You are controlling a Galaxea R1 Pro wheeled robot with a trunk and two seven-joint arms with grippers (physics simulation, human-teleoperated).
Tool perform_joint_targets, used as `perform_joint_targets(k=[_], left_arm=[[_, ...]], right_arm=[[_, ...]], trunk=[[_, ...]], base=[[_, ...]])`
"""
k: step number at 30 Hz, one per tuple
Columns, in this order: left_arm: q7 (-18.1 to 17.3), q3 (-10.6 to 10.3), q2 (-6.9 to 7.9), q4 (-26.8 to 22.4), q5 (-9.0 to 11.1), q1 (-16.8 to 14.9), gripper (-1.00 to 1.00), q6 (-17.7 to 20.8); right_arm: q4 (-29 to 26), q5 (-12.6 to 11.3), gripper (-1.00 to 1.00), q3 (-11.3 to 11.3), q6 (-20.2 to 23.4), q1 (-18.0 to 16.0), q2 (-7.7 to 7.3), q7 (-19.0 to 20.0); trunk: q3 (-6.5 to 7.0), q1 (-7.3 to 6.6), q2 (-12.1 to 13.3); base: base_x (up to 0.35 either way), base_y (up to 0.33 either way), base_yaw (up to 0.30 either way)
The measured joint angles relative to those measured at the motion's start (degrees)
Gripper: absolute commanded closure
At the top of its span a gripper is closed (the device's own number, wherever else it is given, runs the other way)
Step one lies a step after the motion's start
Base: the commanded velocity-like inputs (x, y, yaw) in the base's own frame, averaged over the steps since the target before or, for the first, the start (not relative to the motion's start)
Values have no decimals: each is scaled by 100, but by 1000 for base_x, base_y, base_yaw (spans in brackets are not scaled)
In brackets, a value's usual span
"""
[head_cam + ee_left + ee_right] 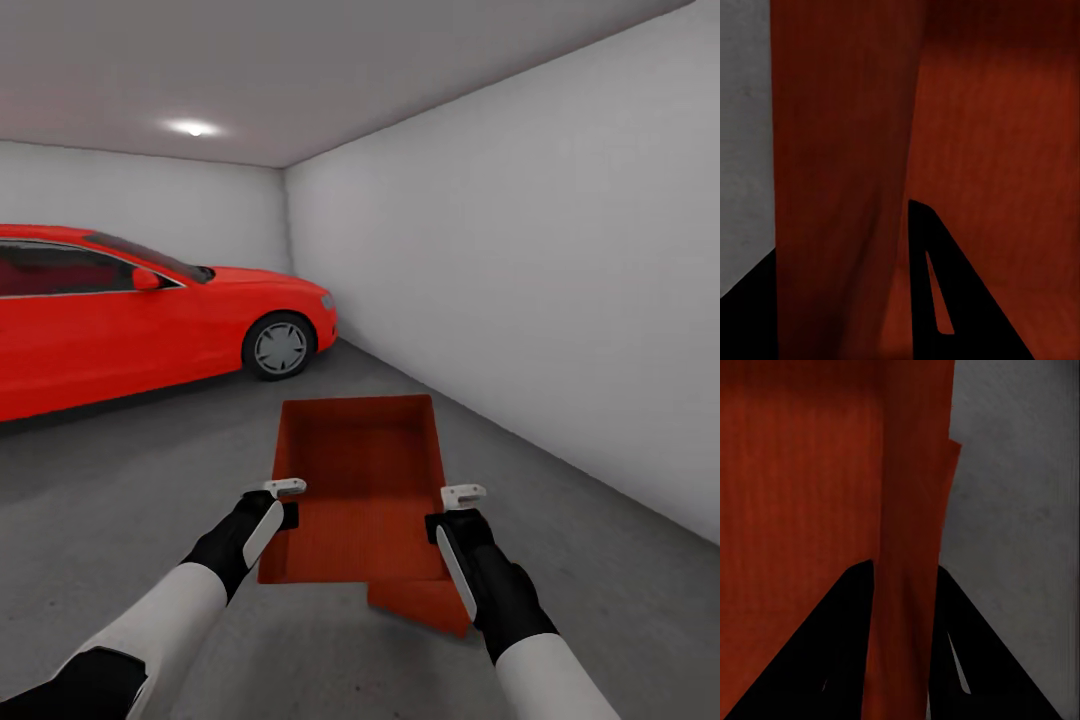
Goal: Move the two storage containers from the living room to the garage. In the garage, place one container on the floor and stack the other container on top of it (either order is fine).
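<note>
Both jaws pinching upper container [362, 480] walls, left gripper [284, 500], right gripper [452, 508]

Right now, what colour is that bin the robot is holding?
Orange-red, inside and out: the storage container shows best in the head view, held above the grey floor.

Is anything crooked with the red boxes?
Yes. The upper container, held between the left gripper and right gripper, doesn't line up with the lower container: the lower one's corner pokes out underneath on the robot's right.
</note>
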Motion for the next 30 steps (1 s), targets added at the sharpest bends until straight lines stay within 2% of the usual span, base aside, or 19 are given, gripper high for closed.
perform_joint_targets(k=[13,30], left_arm=[[0,0,0,2,0,0,100,0],[0,-1,-1,17,6,0,100,-4]], right_arm=[[3,1,100,-1,0,0,0,2],[9,-6,100,5,5,0,-3,-3]], trunk=[[0,0,0],[0,0,0]], base=[[26,0,-296],[323,0,-296]])
